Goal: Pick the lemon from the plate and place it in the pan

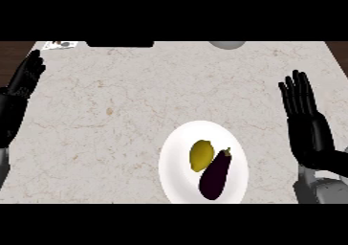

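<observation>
Lemon [200, 155]: it lies on the white plate [178, 143], on the plate's left half, touching or almost touching the eggplant [216, 175] at its right side.
Plate: it stands near the lower edge of the counter [120, 105], between my two arms but nearer to my right one.
My right hand [305, 125]: flat and empty, fingers straight and pointing away from me, beside the plate on its right, not touching it.
My left hand [24, 76]: also empty with straight fingers, resting at the left edge of the counter, well apart from the plate.
Pan: I do not see it clearly; a dark flat shape [120, 44] and a grey round shape [227, 44] are at the far edge, and I cannot tell which one, if any, is the pan.
Step in hand: I judge that nothing is picked yet, so the reach to the lemon is first.
How to do it well: I think the right hand should come from above and from the left side of the lemon, so the fingers do not push the eggplant.
Risk: the lemon is round and may roll on the smooth plate.
</observation>
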Available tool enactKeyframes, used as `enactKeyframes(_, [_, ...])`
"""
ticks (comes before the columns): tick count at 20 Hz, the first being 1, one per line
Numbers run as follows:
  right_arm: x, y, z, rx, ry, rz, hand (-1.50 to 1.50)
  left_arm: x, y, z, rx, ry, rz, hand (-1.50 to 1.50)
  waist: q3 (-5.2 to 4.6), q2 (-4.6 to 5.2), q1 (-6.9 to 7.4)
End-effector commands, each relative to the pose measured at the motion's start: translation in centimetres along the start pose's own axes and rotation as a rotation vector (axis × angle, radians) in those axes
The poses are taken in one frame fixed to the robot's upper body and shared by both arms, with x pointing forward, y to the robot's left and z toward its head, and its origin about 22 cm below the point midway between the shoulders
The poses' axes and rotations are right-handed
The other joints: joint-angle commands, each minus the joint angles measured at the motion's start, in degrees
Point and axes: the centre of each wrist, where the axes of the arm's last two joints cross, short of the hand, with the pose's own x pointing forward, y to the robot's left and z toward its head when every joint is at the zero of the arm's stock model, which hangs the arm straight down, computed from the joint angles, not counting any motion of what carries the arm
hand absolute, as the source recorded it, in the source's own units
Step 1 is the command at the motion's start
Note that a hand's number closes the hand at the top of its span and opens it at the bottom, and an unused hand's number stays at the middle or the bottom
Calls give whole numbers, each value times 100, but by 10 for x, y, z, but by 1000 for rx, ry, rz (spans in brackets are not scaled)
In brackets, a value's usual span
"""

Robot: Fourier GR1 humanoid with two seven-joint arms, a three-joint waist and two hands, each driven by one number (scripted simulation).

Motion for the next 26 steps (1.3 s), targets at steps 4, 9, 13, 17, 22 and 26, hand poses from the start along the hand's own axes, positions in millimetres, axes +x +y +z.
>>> enactKeyframes(4, [23, 13, 9, -80, -141, -62, 150, -22, -25, 18, 124, 186, 227, 0, -4, 119, -108])
enactKeyframes(9, [-1, -16, 57, -340, -36, 323, 150, -42, -45, 39, 140, 371, 380, 0, -27, 82, -318])
enactKeyframes(13, [-4, 12, 134, -289, 0, 440, -150, -24, -50, 33, 126, 356, 421, 0, -9, 71, -273])
enactKeyframes(17, [17, 1, 166, -263, 39, 590, -150, -27, -60, 25, 128, 363, 426, 0, -11, 123, -207])
enactKeyframes(22, [56, -2, 150, -168, 22, 732, -150, -32, -55, 30, 122, 346, 405, 0, -13, 143, -86])
enactKeyframes(26, [70, 7, 133, -49, 114, 847, -150, -18, -54, 17, 91, 336, 411, 0, -21, 166, 1])
